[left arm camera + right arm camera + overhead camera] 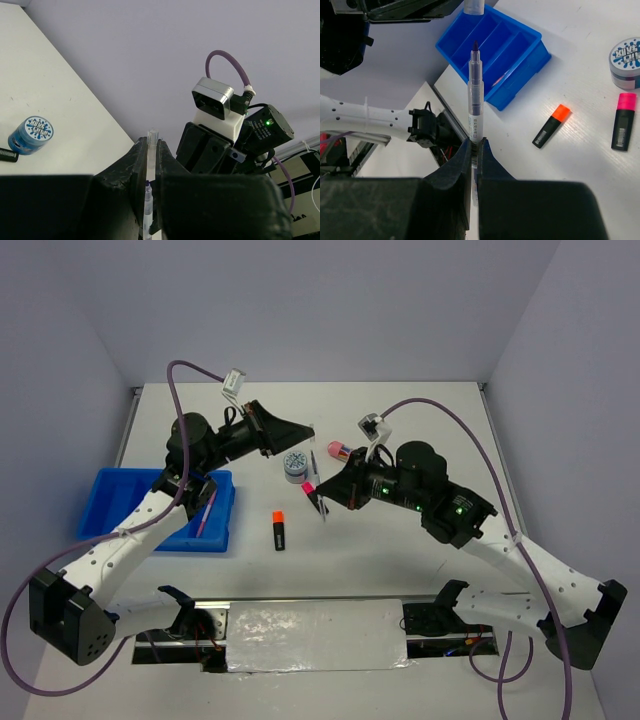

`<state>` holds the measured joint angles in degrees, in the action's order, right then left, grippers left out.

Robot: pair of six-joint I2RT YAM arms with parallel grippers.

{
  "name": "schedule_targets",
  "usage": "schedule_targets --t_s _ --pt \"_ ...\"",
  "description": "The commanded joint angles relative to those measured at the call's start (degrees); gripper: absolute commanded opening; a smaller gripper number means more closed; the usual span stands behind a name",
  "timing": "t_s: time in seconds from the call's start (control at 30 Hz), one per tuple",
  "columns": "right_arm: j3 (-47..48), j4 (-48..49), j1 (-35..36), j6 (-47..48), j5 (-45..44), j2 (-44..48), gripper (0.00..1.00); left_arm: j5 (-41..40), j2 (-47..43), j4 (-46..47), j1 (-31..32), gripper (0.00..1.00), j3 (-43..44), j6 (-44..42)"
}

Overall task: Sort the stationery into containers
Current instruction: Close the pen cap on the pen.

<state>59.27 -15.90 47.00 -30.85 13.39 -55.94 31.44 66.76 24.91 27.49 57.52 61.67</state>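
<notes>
- We find the right gripper [474,145] clamped on the lower barrel of a clear pen [475,90], its tip bared.
- The pen's long axis runs crosswise to those fingers. Its cap [473,6] sits just beyond the tip, in line but apart (the gap is small).
- The left gripper [148,145] pinches that cap.
- The blue tray [517,82] lies beyond and below the pen, nearer the left arm.

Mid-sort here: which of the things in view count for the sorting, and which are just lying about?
For the job:
clear pen in the right gripper
its cap in the left gripper
orange highlighter
pink highlighter
blue-white disc
pink case
pink pen lying in the blue tray

Just lying about:
silver patch
purple cables
</notes>
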Motion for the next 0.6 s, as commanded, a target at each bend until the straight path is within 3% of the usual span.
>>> schedule_targets --t_s 0.0,0.57 --pt "3.5 0.7 0.5 1.1 -1.3 -0.7 0.00 0.6 -1.7 3.4 -0.2 0.00 -0.3 -0.4" --pt "5.3 -1.1 0.2 2.3 -2.9 -1.7 0.00 1.1 -2.0 3.3 -0.2 0.00 -1.1 -0.4"
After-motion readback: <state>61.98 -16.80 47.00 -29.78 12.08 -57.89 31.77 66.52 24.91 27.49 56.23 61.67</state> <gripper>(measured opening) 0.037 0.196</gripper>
